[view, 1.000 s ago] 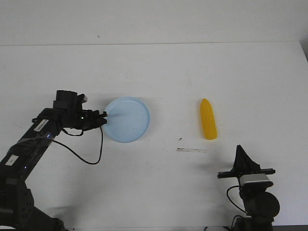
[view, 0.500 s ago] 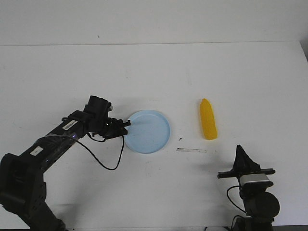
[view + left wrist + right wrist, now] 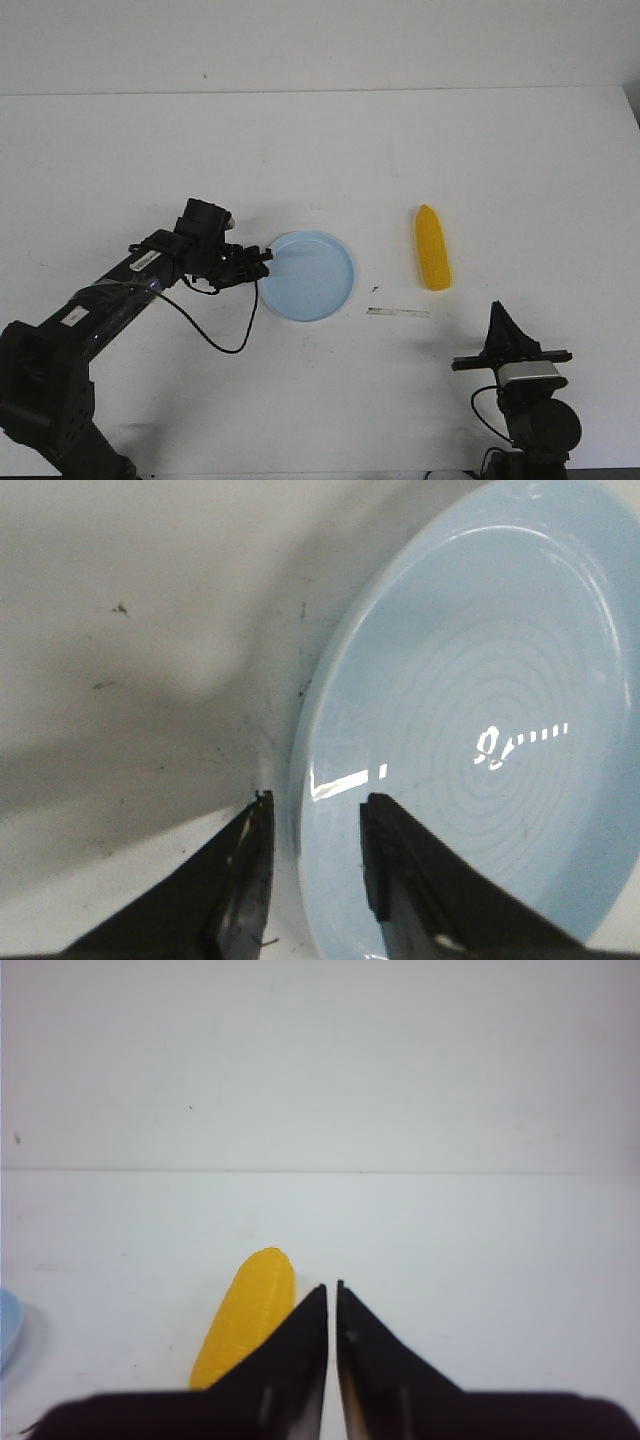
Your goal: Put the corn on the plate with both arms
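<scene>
The pale blue plate lies flat on the white table, left of centre. My left gripper is at its left rim. In the left wrist view the left gripper is open: one finger is outside the rim over the table, the other over the inside of the plate, neither pressing it. The yellow corn lies right of the plate, lengthwise away from me. My right gripper is shut and empty, near the front edge, short of the corn. In the right wrist view, the corn is just beside the right gripper.
A thin pale strip and a small dark speck mark the table between plate and corn. The table's far edge meets a white wall. A sliver of the plate shows in the right wrist view.
My left arm dragged the plate rightward toward the corn, then stopped. Its jaws now stand apart around the rim. The right arm and the corn have not moved.
</scene>
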